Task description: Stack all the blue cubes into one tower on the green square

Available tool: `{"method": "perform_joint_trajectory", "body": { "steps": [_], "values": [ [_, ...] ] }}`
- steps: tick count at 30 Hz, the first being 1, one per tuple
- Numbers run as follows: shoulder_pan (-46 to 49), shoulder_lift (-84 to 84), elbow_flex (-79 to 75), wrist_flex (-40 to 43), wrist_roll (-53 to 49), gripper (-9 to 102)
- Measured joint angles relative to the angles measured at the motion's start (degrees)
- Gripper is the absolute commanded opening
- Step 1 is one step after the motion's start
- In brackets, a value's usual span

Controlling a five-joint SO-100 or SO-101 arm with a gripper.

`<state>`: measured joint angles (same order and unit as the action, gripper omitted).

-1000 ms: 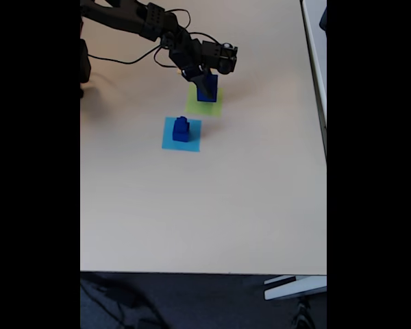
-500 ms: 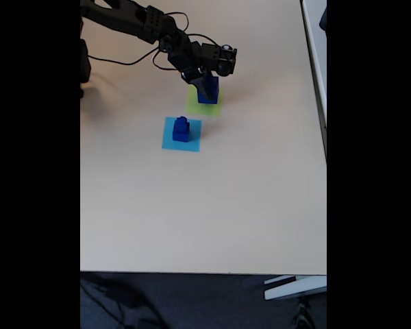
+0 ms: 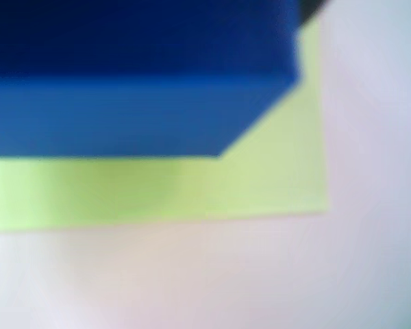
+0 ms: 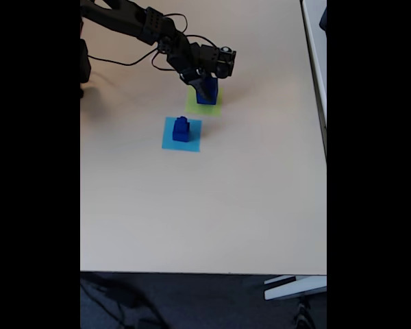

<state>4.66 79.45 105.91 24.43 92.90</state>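
The largest of the blue cubes (image 4: 208, 92) rests on the green square (image 4: 204, 106) at the far middle of the table. My gripper (image 4: 204, 86) reaches down from the upper left and sits around this cube, with a dark finger against its left face. In the wrist view the blue cube (image 3: 130, 82) is very close and blurred at the top left, with the green square (image 3: 260, 185) showing under and beside it. Two smaller blue cubes (image 4: 181, 129) stand stacked on a light-blue square patch (image 4: 170, 141) nearer the camera.
The black arm (image 4: 144, 20) and its cable (image 4: 123, 62) cross the table's far left. The table's right edge (image 4: 323, 137) and front edge (image 4: 205, 273) border a wide bare stretch of beige top in front of the patches.
The arm's upper links have barely moved. The large cube stays on the green square with the gripper at it; the small stack has not moved.
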Motion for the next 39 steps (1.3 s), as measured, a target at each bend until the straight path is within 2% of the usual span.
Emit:
{"method": "perform_joint_trajectory", "body": {
  "steps": [5, 23, 34, 39],
  "values": [
    [0.00, 0.00, 0.35, -0.09, 0.00, 18],
    [-0.88, 0.00, 1.49, -2.29, 0.00, 35],
    [-0.88, 0.00, 1.58, -3.16, -0.09, 35],
    [-0.88, 0.00, 1.58, -3.16, -0.09, 29]
  ]
}}
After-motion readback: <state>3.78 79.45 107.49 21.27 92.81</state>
